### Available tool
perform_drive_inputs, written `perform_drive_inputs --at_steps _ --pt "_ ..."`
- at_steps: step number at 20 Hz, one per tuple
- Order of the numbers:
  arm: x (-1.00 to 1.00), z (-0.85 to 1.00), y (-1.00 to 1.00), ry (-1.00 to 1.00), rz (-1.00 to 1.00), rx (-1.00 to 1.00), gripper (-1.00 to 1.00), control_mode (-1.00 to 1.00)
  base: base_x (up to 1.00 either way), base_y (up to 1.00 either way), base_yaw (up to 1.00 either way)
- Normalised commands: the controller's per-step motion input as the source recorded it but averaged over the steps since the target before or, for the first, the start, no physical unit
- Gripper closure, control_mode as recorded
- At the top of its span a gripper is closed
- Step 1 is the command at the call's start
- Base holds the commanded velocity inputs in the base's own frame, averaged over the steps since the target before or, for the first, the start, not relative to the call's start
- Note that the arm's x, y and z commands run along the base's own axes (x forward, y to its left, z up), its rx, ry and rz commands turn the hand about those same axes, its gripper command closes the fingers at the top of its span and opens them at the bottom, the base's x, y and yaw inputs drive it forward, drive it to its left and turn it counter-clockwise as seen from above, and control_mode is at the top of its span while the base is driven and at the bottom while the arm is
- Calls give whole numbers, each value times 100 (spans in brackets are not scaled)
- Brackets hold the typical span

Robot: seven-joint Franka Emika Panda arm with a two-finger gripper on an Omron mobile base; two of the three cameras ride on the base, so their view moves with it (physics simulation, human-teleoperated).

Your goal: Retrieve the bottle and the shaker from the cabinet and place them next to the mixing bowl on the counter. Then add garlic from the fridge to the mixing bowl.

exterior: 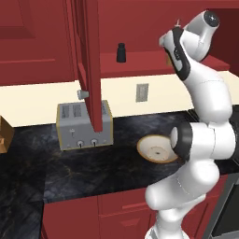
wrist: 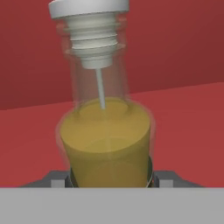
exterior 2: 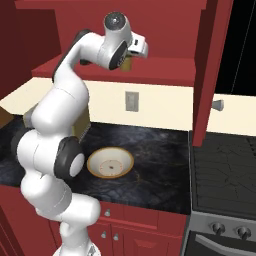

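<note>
The bottle (wrist: 105, 140), olive-yellow below a clear neck and white spout, stands on the red shelf of the cabinet (exterior: 140, 64). My gripper (wrist: 109, 177) is shut on the bottle's lower body, one finger tip at each side. From the left base view my hand reaches into the cabinet at the bottle (exterior: 168, 59); the black shaker (exterior: 121, 52) stands further left on the same shelf. The mixing bowl (exterior: 143, 146) lies on the counter (exterior: 93, 163) below, also seen as the bowl (exterior 2: 93, 166) beside my arm. Garlic and fridge are out of view.
The open cabinet door (exterior: 91, 60) hangs out over a grey toaster (exterior: 84, 126). A wall outlet (exterior: 142, 92) is on the cream backsplash. A stove (exterior 2: 222, 170) adjoins the counter on the right. A wooden box (exterior: 3, 133) sits at the far left.
</note>
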Motion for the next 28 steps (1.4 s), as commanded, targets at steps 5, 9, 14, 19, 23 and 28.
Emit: perform_drive_inputs --at_steps 5,9,14,19,23,28 --pt "-100 -2 -1 0 0 4 100 -100 0 0 0" --pt "-100 0 0 0 0 0 100 -100 0 0 0" --pt "-100 -29 0 -2 2 0 100 -100 0 0 0" --pt "-97 -82 -4 -1 4 -1 100 -100 0 0 0" --pt "-67 -100 -29 0 5 -4 100 -100 0 0 0" --pt "-26 -94 -38 0 9 -5 100 -100 0 0 0"
